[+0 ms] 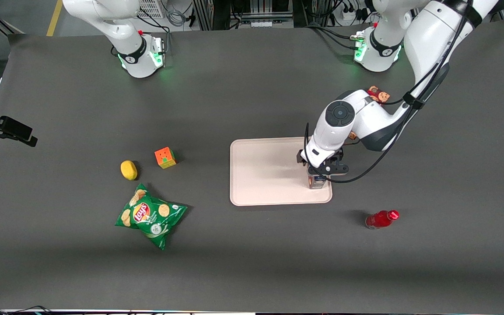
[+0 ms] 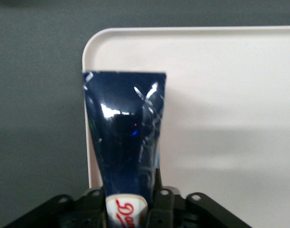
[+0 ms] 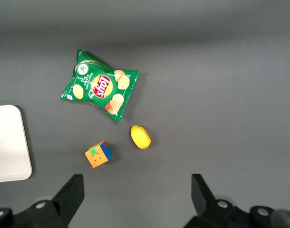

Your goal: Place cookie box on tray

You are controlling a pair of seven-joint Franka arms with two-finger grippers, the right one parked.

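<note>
The cookie box (image 1: 317, 182), a dark blue glossy pack (image 2: 123, 128) with a white-and-red round logo, stands on end in my left gripper (image 1: 322, 169), which is shut on it. Black fingers (image 2: 162, 205) press both of its narrow sides. The box hangs over the corner of the pale cream tray (image 1: 260, 175) that lies toward the working arm's end and nearer the front camera. Its lower end sits just inside the tray's rounded rim (image 2: 90, 47). Whether it touches the tray floor I cannot tell.
A red bottle (image 1: 382, 218) lies on the mat near the tray, closer to the front camera. A long red cookie-print box (image 1: 379, 94) peeks out by the arm. A puzzle cube (image 1: 165, 157), a lemon (image 1: 128, 169) and a green chips bag (image 1: 150, 215) lie toward the parked arm's end.
</note>
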